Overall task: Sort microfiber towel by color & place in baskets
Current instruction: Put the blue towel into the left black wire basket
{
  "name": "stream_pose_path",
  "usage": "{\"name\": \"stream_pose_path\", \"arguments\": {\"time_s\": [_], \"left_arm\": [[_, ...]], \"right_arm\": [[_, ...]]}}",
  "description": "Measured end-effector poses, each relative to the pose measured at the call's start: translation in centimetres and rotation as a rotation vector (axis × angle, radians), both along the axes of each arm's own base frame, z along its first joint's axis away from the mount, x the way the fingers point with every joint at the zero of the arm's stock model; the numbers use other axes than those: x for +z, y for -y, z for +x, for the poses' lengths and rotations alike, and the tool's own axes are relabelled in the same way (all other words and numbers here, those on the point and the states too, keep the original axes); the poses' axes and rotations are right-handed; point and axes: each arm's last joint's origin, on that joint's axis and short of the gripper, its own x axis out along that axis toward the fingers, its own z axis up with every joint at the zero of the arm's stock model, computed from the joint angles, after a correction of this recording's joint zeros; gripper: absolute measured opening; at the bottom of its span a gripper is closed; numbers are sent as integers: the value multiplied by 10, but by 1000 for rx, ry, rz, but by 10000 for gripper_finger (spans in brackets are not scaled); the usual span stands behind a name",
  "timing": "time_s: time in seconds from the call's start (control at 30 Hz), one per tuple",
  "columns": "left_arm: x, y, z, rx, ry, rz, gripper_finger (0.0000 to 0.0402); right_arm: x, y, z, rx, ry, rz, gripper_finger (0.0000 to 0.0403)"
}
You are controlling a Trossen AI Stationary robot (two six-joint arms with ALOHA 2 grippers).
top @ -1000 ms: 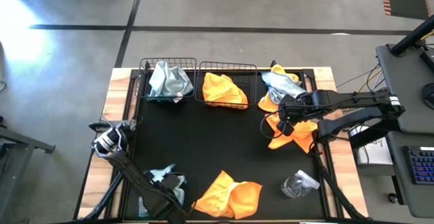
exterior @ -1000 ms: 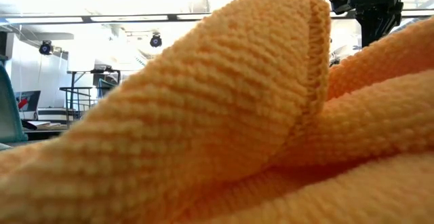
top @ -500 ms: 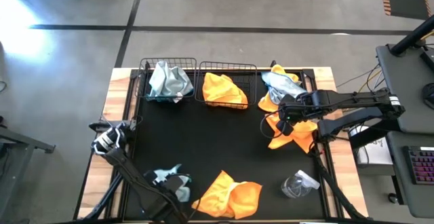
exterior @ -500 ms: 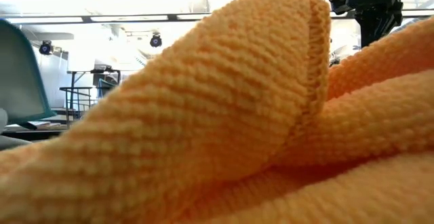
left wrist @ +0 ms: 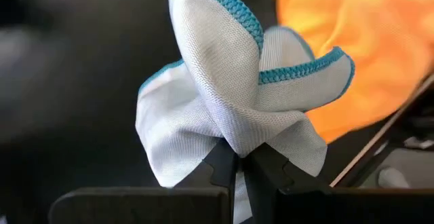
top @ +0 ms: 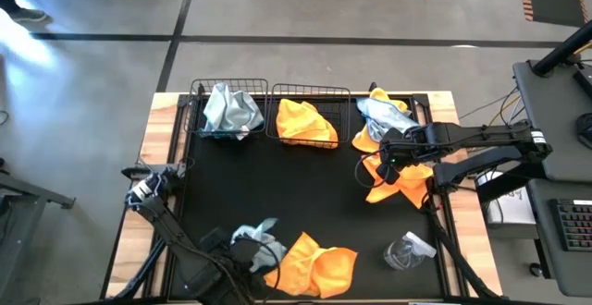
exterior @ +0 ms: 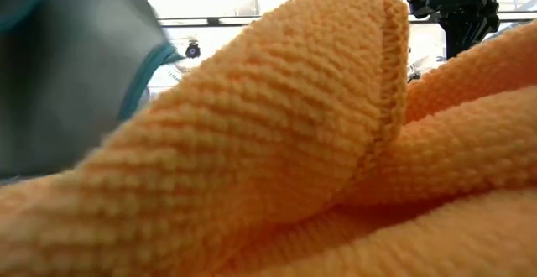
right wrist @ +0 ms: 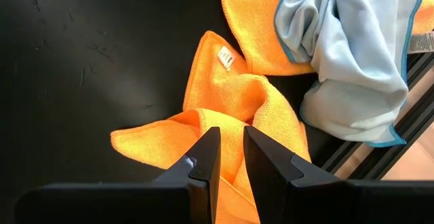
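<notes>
**Left tool grips a pale towel; right tool over an orange one**

In the high view, the left basket (top: pixel 225 111) at upper left of the counter (top: pixel 277 189) holds a pale blue-grey towel (top: pixel 231 108). At lower centre-left, the left tool (left wrist: pixel 239 164) is pinched shut on a pale blue-grey cloth (left wrist: pixel 230 95), beside an orange towel (top: pixel 313 263). The right basket (top: pixel 309 115) at upper centre holds an orange cloth (top: pixel 305 122). At centre right, the right tool (right wrist: pixel 227 153) stands slightly parted over a crumpled orange towel (right wrist: pixel 224 115), holding nothing visible.
</notes>
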Motion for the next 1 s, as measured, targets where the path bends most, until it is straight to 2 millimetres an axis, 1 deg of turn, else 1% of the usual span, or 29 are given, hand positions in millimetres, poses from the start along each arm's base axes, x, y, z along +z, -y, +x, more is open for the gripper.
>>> {"name": "stream_pose_path", "arguments": {"time_s": [0.2,0.33,0.6,0.7,0.83,1.0], "left_arm": [[22,-7,10,-30,131,50,3],[34,-15,19,-60,179,86,3],[50,-42,40,-111,192,144,3],[58,-54,48,-90,229,183,3],[73,-68,56,-78,290,237,3],[95,-85,58,-103,354,355,3]], "right_arm": [[0,0,0,0,0,1,59],[0,0,0,0,-1,2,59],[0,0,0,0,0,2,59],[0,0,0,0,0,2,59],[0,0,0,0,0,2,59],[0,0,0,1,-1,2,59]]}}
